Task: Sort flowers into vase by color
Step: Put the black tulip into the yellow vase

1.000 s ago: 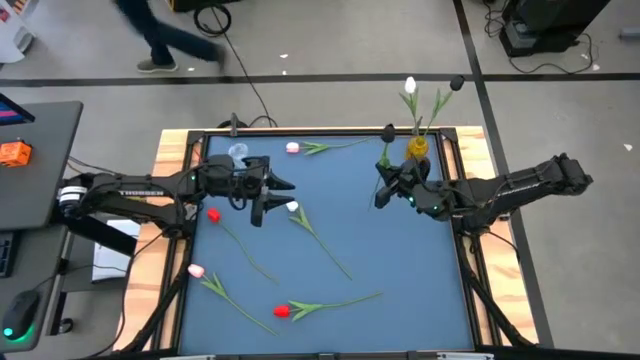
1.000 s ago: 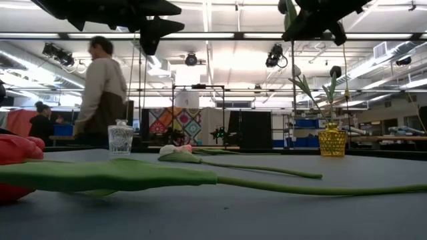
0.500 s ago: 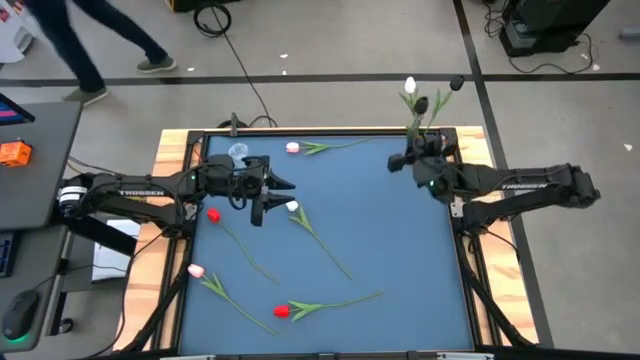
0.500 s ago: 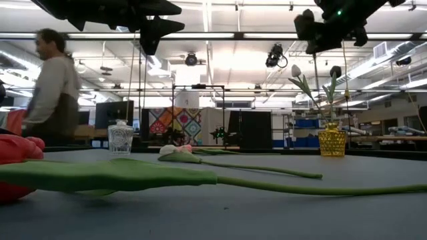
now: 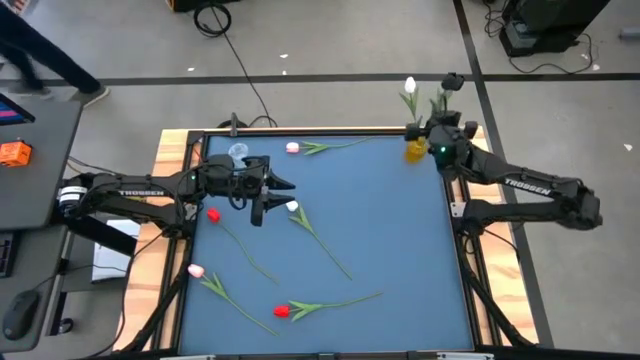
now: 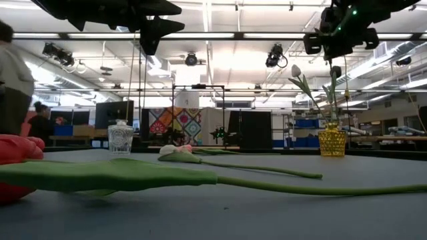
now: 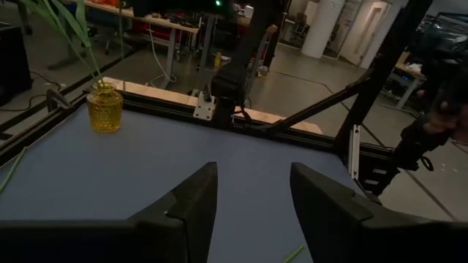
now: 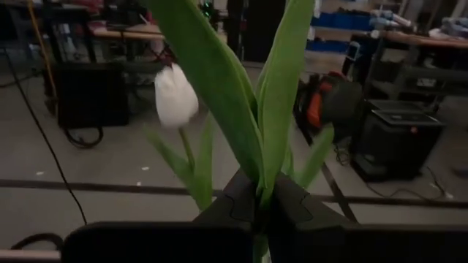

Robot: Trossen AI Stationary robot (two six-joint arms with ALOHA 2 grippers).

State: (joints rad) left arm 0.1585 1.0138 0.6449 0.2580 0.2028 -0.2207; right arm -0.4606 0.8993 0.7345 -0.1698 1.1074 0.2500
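Right gripper [image 5: 432, 137], having swung to the frame's upper right, is clamping a black tulip [image 5: 453, 81] over the yellow vase [image 5: 416, 149], delivery nearing; left gripper [image 5: 262, 195] is waiting half-open.

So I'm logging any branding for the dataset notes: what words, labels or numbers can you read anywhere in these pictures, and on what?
"TROSSEN": white letters along the left arm, high view.
White lettering along the right arm, high view: likely the same brand, too small to read for certain.
Room behind the table, low view and wrist views: no readable signs or numbers.
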